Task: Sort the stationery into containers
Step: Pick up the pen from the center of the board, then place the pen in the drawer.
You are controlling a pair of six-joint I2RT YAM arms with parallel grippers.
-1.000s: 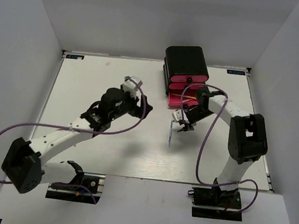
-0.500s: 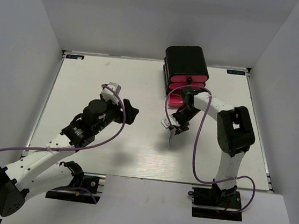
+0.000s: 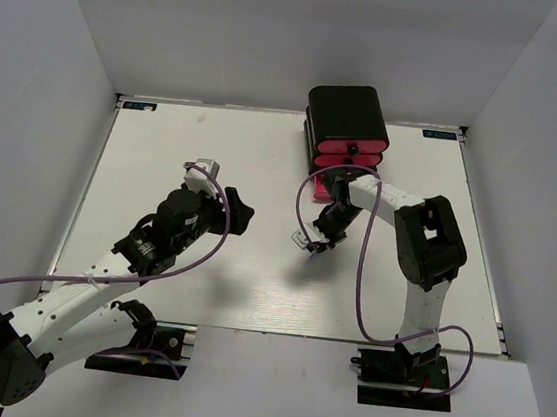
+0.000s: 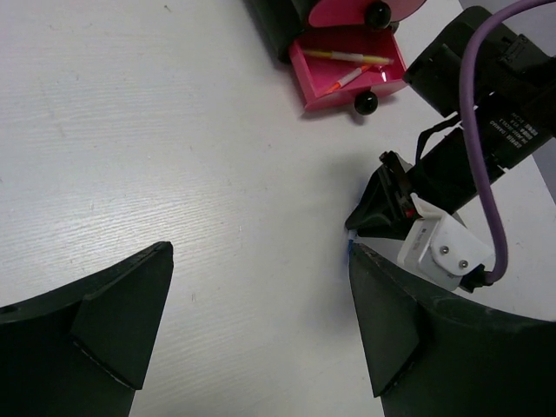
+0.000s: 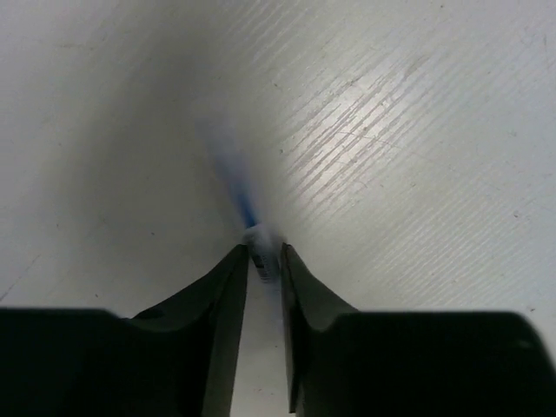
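Observation:
The containers are pink drawers in a glossy black cabinet [image 3: 348, 111] at the table's far side. The bottom drawer [image 4: 323, 89] is pulled out and holds a yellow-white pen [image 4: 349, 56] and an orange pen [image 4: 340, 82]. A white pen with a blue end [image 5: 258, 241] lies on the table in front of the cabinet. My right gripper [image 3: 312, 245] is down over it, its jaws pressed against the pen's barrel on both sides. My left gripper [image 4: 261, 261] hovers wide open over bare table to the left, holding nothing.
The right arm's forearm and purple cable [image 3: 364, 269] cross in front of the open drawer, hiding most of it from above. White walls enclose the table [image 3: 164, 155] on three sides. The right gripper's white mount [image 4: 439, 248] sits close to my left gripper's right finger.
The right gripper slid toward the near left, came down over the blue-ended pen and closed its jaws round it. The left arm drew back toward the near left and its jaws widened slightly.

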